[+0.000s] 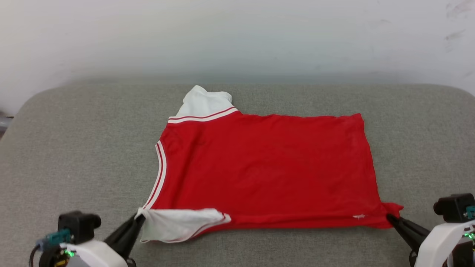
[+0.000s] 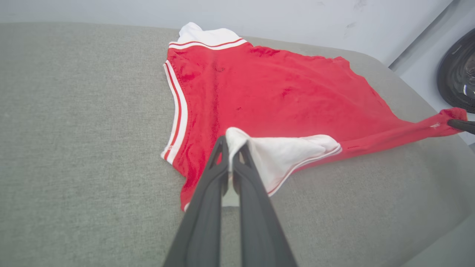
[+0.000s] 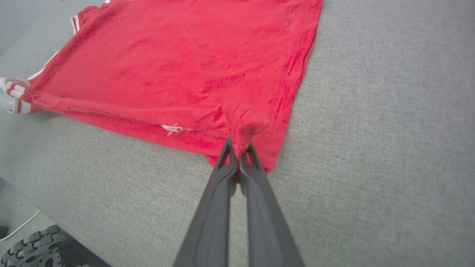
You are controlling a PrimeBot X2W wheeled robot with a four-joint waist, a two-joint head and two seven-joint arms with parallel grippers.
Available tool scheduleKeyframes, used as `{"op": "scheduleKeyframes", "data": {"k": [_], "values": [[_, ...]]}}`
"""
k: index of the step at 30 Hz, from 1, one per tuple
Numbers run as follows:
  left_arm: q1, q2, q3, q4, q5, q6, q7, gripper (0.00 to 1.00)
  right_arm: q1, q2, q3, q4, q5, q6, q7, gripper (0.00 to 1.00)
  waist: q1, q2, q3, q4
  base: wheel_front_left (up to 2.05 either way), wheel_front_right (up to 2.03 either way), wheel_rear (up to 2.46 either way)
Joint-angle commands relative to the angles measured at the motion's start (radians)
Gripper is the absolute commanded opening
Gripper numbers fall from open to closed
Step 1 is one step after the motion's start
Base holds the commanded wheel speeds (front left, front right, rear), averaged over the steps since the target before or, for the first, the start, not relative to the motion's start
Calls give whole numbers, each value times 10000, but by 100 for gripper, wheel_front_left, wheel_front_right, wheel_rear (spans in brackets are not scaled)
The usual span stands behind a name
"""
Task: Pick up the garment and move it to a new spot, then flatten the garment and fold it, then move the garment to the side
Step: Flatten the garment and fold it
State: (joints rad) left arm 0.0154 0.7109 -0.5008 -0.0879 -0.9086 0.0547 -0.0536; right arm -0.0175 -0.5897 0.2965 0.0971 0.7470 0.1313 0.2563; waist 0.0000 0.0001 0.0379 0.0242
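Observation:
The garment (image 1: 267, 167), a red jersey with white sleeves and striped trim, lies spread on the grey cushioned surface, neckline to the left, hem to the right. My left gripper (image 1: 140, 218) is shut on the near white sleeve (image 2: 282, 152), pinching its edge between both fingers (image 2: 232, 146). My right gripper (image 1: 389, 218) is shut on the near hem corner (image 3: 245, 129), which bunches into a small fold at the tips (image 3: 237, 148). The far sleeve (image 1: 206, 102) lies bunched at the back. The lettering side is hidden; plain red fabric faces up.
The grey cushion (image 1: 74, 148) extends widely to the left, right and front of the jersey. A pale wall (image 1: 237, 37) rises behind it. In the right wrist view the cushion's edge drops to the floor, where a wheel (image 3: 33, 248) sits.

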Motion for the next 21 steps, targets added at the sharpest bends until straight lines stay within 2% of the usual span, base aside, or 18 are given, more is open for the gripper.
{"op": "scheduleKeyframes", "data": {"k": [1, 5, 10, 21], "values": [[-286, 74, 25, 114, 154, -69, 79, 0, -186, 93, -32, -28, -3, -11, 22, 0, 0, -1, 118, -77, 0, 0, 0], [-1389, 95, 73, 531, 437, -274, 243, 0, -600, 221, -68, 65, 57, -11, 64, 0, 0, -1, 510, -232, 0, 0, 0], [-2722, 48, -62, 1264, 679, -732, 635, 0, -1316, 431, 52, 261, -3, -10, 109, 0, 0, -1, 1214, -411, 0, 0, 0], [-4956, -444, -326, 3402, 1079, -1348, 870, 0, -3163, 704, 476, 1086, -196, -10, -146, 0, 0, -1, 2728, -590, 0, 0, 0]]}}
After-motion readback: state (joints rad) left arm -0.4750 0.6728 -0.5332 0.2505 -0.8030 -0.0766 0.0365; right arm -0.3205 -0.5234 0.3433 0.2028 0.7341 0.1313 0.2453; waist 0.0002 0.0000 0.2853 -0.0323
